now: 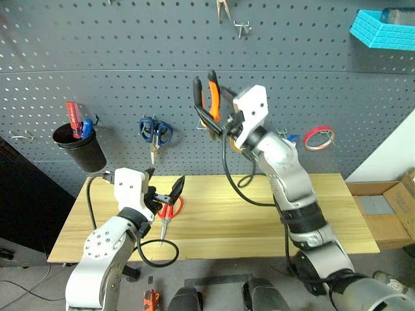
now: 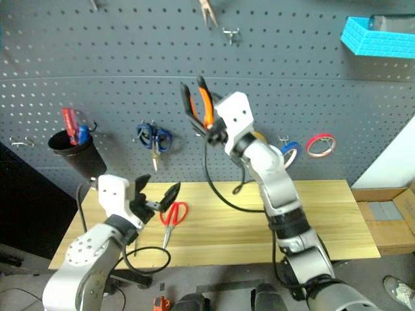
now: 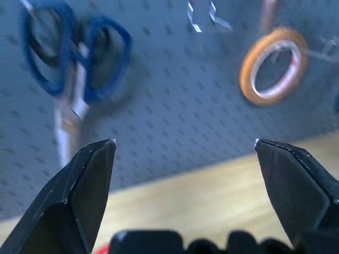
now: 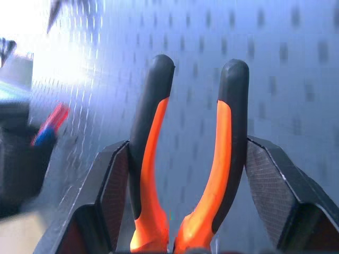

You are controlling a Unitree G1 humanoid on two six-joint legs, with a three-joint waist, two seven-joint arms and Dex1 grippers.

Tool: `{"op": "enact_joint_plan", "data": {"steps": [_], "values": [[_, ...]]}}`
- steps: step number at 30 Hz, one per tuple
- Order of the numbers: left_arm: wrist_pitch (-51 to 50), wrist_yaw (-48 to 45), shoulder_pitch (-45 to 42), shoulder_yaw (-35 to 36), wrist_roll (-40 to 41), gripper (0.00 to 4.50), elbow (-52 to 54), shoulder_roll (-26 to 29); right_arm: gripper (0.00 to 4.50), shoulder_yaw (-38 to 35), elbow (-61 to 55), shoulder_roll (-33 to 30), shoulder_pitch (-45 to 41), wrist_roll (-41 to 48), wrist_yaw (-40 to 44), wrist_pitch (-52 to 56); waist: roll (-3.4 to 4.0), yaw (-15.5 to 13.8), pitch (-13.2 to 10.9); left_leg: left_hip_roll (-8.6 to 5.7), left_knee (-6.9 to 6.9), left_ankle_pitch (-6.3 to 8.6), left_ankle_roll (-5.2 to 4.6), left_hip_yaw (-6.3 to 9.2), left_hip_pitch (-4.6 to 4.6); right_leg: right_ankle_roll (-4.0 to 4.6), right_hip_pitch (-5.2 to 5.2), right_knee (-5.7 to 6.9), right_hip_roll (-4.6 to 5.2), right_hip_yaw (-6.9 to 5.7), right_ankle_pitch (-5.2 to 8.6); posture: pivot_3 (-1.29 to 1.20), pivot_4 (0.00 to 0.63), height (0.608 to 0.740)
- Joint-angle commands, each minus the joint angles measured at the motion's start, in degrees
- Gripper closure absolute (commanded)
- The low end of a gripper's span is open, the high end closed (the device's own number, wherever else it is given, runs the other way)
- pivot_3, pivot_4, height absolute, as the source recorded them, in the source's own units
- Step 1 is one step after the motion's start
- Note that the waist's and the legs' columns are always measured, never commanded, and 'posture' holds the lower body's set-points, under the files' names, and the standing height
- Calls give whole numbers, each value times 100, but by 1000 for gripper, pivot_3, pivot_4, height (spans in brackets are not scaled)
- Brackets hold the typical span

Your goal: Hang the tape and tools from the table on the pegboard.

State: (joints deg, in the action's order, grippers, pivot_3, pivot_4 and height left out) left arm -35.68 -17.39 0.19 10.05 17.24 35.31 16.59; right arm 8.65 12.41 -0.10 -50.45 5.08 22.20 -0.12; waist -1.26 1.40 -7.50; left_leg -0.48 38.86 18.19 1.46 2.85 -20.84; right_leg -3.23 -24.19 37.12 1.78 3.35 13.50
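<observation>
- My right gripper (image 1: 217, 123) is clamped on the pliers (image 1: 209, 97), one finger pressing each orange-and-black handle from the outside; the handles stick up past the fingertips, close in front of the pegboard (image 1: 130, 58).
- My left gripper (image 1: 165, 188) is spread wide with nothing between its fingers — it hangs well above the table (image 1: 259, 220), pointing toward the board.
- Below it the red-handled scissors (image 1: 167, 214) lie flat on the wood, blades toward the near edge.
- On the board, left of the raised pliers, the blue-handled scissors (image 1: 155, 133) hang by their loops; further left sits a black cup (image 1: 79, 148) with red and blue items in it.
- Behind my right arm I see a bit of the blue tape (image 2: 290, 153) on a hook, with a red-pink roll (image 1: 319, 137) beside it.
- A yellow roll (image 3: 273, 66) hangs there too, seen from the left wrist.
- A turquoise bin (image 1: 382, 29) sits top right.
</observation>
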Motion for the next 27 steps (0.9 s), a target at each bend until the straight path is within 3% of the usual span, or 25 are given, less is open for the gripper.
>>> {"op": "enact_joint_plan", "data": {"steps": [1, 5, 10, 19, 27], "values": [[199, 59, -598, -54, -69, 0, -403, 67, 1723, -348, 1078, 219, -862, -34, -357, -853, 0, -26, 0, 0, 0, -1, 1, 1, -1, 1, 0, 0, -1, -2, -1, 122, 64, 740], [399, 4, -1100, -291, -207, 0, -926, 80, 1723, -415, 2349, 284, -1433, -221, -576, -1666, -5, -101, 5, -4, 0, -4, 6, -1, 0, 4, -1, -4, -8, -3, -3, 127, 66, 740], [535, -57, -1357, -552, -240, 0, -1162, 52, 1723, -366, 3210, 281, -1550, -442, -727, -2251, -5, -123, 6, 1, -10, -2, 9, -2, -7, 7, -10, -9, -9, -2, -1, 128, 68, 740], [453, -50, -1318, -648, -188, 0, -1085, 29, 1723, -197, 2902, 90, -923, -1010, -974, -2331, -5, -124, 7, 4, -6, -3, 9, -6, -10, 7, -17, 2, -8, 9, -1, 115, 77, 740], [423, -77, -1414, -695, -182, 0, -1156, 32, 1723, -1, 2715, 267, -350, -986, -625, -1430, -4, -121, 11, 5, -1, -3, 9, -6, -6, 7, -16, 10, -8, 11, -2, 97, 80, 740]]}}
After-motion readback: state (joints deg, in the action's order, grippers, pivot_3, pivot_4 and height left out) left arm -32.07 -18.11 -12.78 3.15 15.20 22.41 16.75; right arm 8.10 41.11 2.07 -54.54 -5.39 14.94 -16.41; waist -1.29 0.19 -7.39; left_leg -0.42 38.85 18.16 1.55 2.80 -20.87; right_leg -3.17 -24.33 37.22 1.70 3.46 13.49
